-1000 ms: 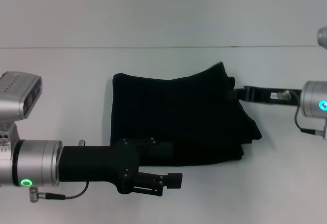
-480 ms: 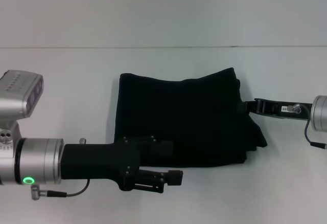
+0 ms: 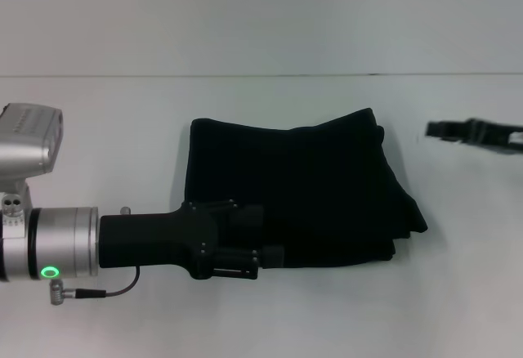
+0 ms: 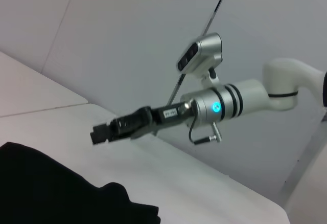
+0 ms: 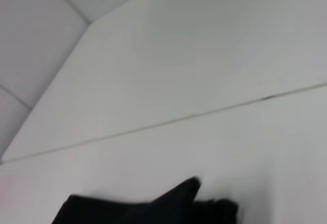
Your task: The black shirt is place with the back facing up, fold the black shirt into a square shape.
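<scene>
Since the black shirt [image 3: 294, 190] already lies as a compact folded bundle on the counter [image 3: 98, 129], what you need to weigh is how it sits against each set of jaws. Your left gripper [image 3: 253, 253] is the near one: it is held up at the bundle's near edge, above the cloth (black on black hides the gap), and the shirt stretches away ahead of those jaws and off toward the right arm's side. Whether the left jaws are spread or closed you cannot tell from the head view, and I see no cloth clearly pinched in them.

Your right gripper [image 3: 445, 130] is apart from the shirt, off beyond its far right-hand corner with bare counter between. In the left wrist view that same right gripper [image 4: 110, 131] hangs clear above the counter, with the shirt [image 4: 56, 188] below and in front of it; the jaws look drawn close together with nothing held.

The bundle's long axis runs side to side, from one arm toward the other, and the edge nearest the right jaws is ragged, with layers poking out at the near corner. My judgement: the fold is nearly finished, and any tidying of that uneven side falls to the right arm, reaching back in along the long axis.
</scene>
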Tool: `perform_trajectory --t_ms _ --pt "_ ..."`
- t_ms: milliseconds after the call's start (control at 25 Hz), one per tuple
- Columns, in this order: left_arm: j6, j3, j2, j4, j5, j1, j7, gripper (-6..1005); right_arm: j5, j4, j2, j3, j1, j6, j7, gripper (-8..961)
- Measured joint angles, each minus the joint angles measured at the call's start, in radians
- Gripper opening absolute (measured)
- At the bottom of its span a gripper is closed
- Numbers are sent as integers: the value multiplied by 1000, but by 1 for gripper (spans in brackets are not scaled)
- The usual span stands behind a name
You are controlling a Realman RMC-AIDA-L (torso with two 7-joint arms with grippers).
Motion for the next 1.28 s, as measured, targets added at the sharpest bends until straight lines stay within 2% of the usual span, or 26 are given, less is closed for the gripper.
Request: perform_trajectory --t_ms 40,160,280,480,600,720,880,1080,1280 --pt "0 0 0 0 0 0 0 901 -2 1 -15 -3 4 -3 18 331" --pt "1 0 0 -4 0 0 0 901 -12 5 -38 -17 27 -25 67 453" --pt "6 3 0 -5 -1 0 0 900 -28 20 -38 -21 57 -50 95 574" --pt "1 9 -1 -6 -1 0 -2 898 -105 69 -8 -32 131 -31 116 666" --pt "-10 7 -1 -6 -1 -2 -8 897 -144 69 22 -35 152 2 110 722" --pt "-32 2 -1 0 -2 -4 -32 896 -158 68 34 -38 159 23 106 777" --pt "-114 -9 1 2 -7 -10 -95 895 -160 60 32 -40 160 28 105 791" --pt "-324 -21 17 -1 -12 -38 -345 894 -156 43 25 -32 144 14 104 793" --pt "-456 -20 31 2 -8 -59 -535 892 -158 28 15 -33 128 -13 104 791"
